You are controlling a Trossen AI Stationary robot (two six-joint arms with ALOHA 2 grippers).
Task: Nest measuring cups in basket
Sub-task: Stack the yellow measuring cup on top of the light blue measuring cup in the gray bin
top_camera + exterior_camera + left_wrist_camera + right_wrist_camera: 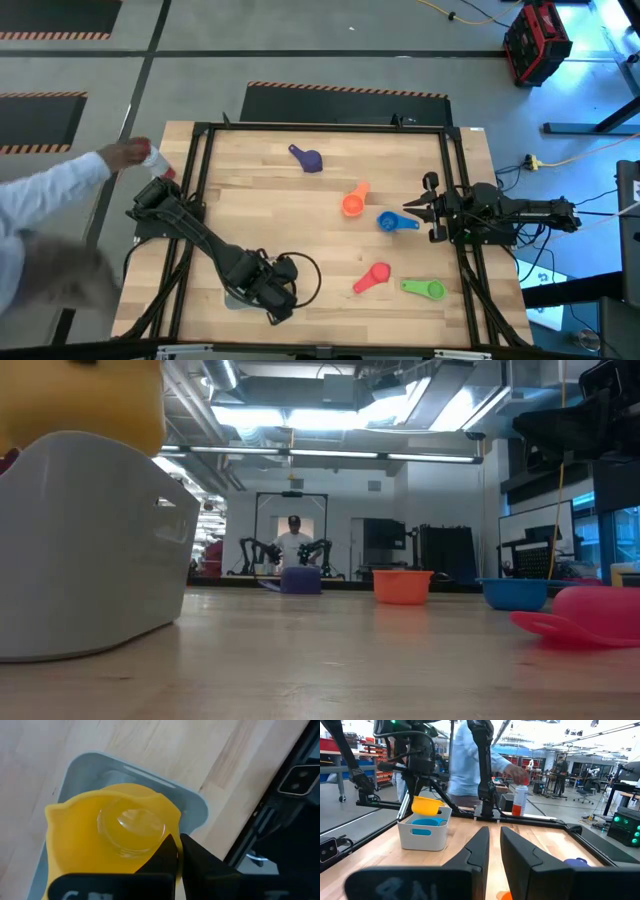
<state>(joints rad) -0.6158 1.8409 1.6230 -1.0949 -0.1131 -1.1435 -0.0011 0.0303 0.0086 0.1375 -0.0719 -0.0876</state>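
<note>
My left gripper [179, 851] is shut on the yellow measuring cup [110, 835], which hangs just above the pale basket [196, 806] at the table's near-left. In the right wrist view the yellow cup [426, 805] floats over the basket [424, 836], and a teal cup [425, 822] lies inside. On the table rest the purple [308, 158], orange [353, 203], blue [395, 222], pink [372, 278] and green [425, 289] cups. My right gripper [408, 207] is slightly open and hovers beside the blue cup at the table's right. My left gripper pinches the yellow cup's bowl wall at the rim [172, 827], with one finger [165, 857] inside the bowl and the other outside. It comes from above. The cup [85, 400] is lifted clear over the basket [90, 550], mouth upward.
A person [50, 200] stands at the table's left edge, a hand by a red-and-white bottle [155, 160] near the far-left corner. A black frame [455, 180] runs round the tabletop. Bare wood lies in the table's middle.
</note>
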